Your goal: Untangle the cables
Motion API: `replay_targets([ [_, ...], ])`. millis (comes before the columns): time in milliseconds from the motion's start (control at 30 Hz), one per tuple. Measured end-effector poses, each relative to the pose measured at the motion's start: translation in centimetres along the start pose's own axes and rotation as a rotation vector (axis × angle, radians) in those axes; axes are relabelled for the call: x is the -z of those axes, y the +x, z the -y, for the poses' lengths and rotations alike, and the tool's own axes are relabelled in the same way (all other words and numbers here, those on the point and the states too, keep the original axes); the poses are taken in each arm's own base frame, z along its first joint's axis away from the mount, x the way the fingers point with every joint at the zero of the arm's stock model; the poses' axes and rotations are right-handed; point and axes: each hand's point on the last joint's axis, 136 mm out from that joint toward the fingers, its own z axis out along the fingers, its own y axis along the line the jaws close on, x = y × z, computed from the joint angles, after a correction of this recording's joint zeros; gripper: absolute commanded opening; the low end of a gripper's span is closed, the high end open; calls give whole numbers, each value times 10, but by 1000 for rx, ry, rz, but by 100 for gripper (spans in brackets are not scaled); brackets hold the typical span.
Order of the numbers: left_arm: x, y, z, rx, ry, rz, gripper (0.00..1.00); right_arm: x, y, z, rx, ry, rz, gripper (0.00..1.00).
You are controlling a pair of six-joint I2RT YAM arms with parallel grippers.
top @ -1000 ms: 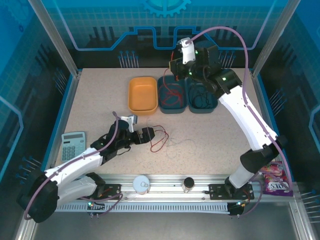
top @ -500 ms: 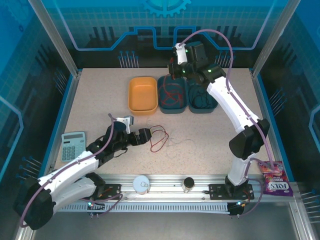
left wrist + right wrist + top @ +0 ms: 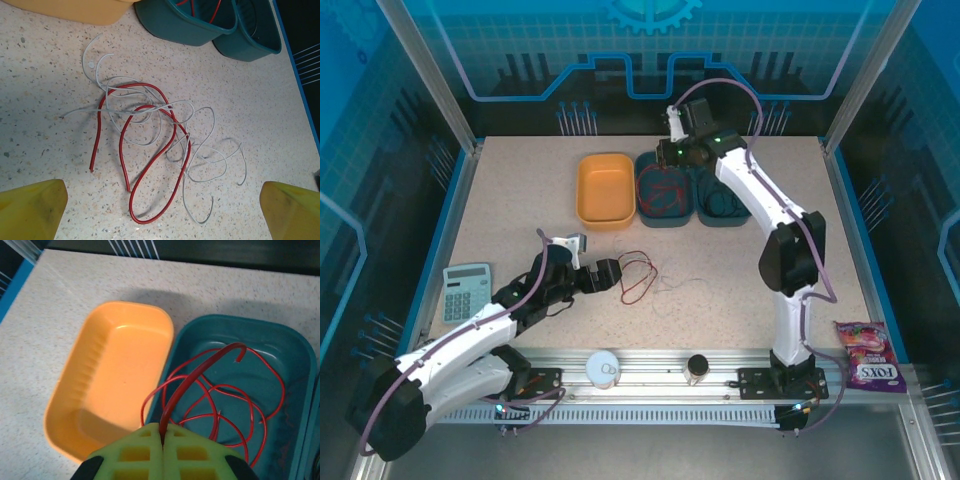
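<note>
Pinching a red cable over the teal bin with the closed right end effector; hovering the left end effector, spread wide, above tangled cables on the table.

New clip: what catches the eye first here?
The right hand, shut on a red cable, hangs over the teal tray of red wires at the far side of the table. Nearer, a loose red cable and pale cable lie tangled before the open left hand.
</note>
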Motion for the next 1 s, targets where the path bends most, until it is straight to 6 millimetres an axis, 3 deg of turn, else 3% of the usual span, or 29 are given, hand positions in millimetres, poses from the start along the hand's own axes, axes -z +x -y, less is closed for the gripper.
replay_targets([
  [167,2,0,0,0,2,2,99,-25,12,27,-62,28,-53,1],
  [367,2,1,-1,0,2,2,99,-37,19,49,-93,62,-88,2],
  [733,2,2,-2,0,0,-1,99,-58,42,61,-100,92,-177,18],
  [1000,1,4,-3,1,-5,-6,99,-55,49,62,-84,94,-213,29],
])
